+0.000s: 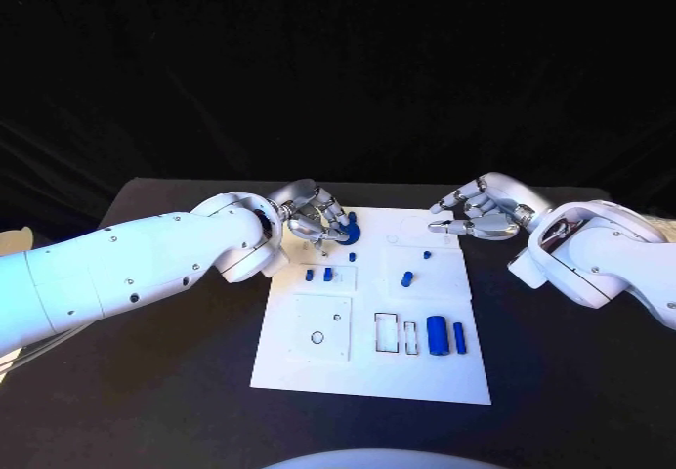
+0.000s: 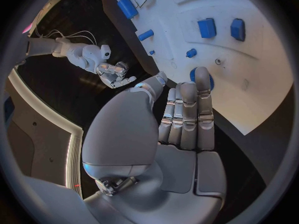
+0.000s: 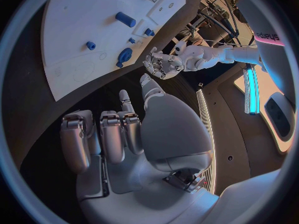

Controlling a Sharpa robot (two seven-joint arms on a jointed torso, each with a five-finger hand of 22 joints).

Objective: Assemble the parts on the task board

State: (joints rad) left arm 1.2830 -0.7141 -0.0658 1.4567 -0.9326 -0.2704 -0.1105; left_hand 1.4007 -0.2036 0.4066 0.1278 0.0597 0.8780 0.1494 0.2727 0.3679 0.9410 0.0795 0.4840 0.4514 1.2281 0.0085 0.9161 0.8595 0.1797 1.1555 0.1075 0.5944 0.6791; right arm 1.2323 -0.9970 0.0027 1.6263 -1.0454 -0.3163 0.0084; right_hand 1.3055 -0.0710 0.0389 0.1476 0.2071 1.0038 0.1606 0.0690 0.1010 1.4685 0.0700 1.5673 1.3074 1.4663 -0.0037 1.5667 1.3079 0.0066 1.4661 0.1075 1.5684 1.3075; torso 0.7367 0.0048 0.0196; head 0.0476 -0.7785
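Note:
The white task board (image 1: 369, 376) lies mid-table. A round blue disc (image 1: 348, 233) sits at its far left corner. My left hand (image 1: 317, 220) hovers there with fingers stretched out side by side, their tips at the disc (image 2: 202, 78), and nothing in its grasp. My right hand (image 1: 479, 216) hangs over the board's far right corner with loosely bent fingers, holding nothing. Two small blue blocks (image 1: 318, 276) stand at the left. A blue peg (image 1: 407, 278) sits mid-board. A blue cylinder (image 1: 439, 335) and a slim blue bar (image 1: 461, 338) lie at the right.
Two empty rectangular slots (image 1: 395, 333) and a round hole (image 1: 317, 337) mark the board's near half. Black table (image 1: 155, 391) runs on both sides of the board. My left forearm (image 1: 141, 269) crosses the table's left part.

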